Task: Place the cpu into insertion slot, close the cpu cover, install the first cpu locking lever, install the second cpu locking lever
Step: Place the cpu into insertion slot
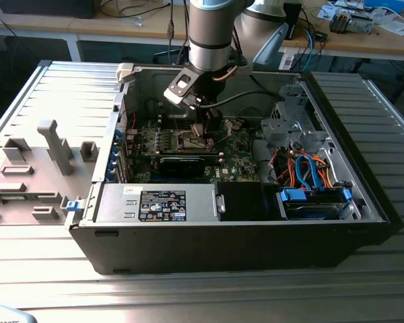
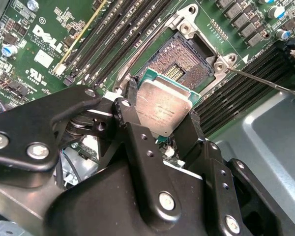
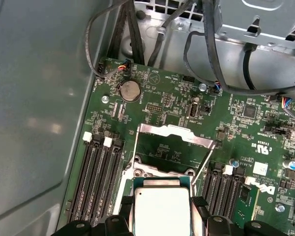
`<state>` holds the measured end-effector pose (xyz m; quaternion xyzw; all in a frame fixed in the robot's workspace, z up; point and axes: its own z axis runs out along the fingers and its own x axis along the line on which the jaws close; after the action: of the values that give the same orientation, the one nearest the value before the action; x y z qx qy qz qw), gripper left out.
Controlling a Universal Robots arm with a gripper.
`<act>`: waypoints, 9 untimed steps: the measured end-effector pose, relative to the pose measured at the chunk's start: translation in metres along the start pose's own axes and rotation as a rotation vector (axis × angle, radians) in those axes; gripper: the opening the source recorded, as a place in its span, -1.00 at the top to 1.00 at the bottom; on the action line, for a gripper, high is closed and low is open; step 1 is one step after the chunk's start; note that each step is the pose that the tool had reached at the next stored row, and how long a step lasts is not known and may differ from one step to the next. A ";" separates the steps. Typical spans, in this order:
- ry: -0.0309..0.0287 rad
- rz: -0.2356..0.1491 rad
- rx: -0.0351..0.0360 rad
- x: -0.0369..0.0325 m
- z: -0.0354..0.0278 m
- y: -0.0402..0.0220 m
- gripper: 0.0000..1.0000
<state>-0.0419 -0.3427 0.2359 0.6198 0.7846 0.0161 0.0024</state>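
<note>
The pincer (image 2: 162, 110) is clamped on the cpu (image 2: 157, 101), holding it tilted just above the exposed insertion slot (image 2: 182, 59). The cpu cover (image 3: 174, 132) stands raised beside that slot.

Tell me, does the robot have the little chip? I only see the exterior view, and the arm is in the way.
Observer: Yes. In the second wrist view the gripper is shut on the cpu, gripping it by two opposite edges.
Operator: Is it sitting in its hole yet?
Observer: Not yet, it seems. The insertion slot lies uncovered, and the cpu hangs tilted over its near corner rather than lying flat inside.
</note>
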 end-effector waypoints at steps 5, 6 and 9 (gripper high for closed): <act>-0.0008 0.027 -0.0004 0.0001 0.0007 0.0000 -0.08; -0.0010 0.034 -0.0006 0.0001 0.0009 0.0000 -0.08; -0.0018 0.064 -0.0011 0.0001 0.0016 0.0000 -0.08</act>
<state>-0.0419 -0.3426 0.2343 0.6445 0.7645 0.0160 0.0029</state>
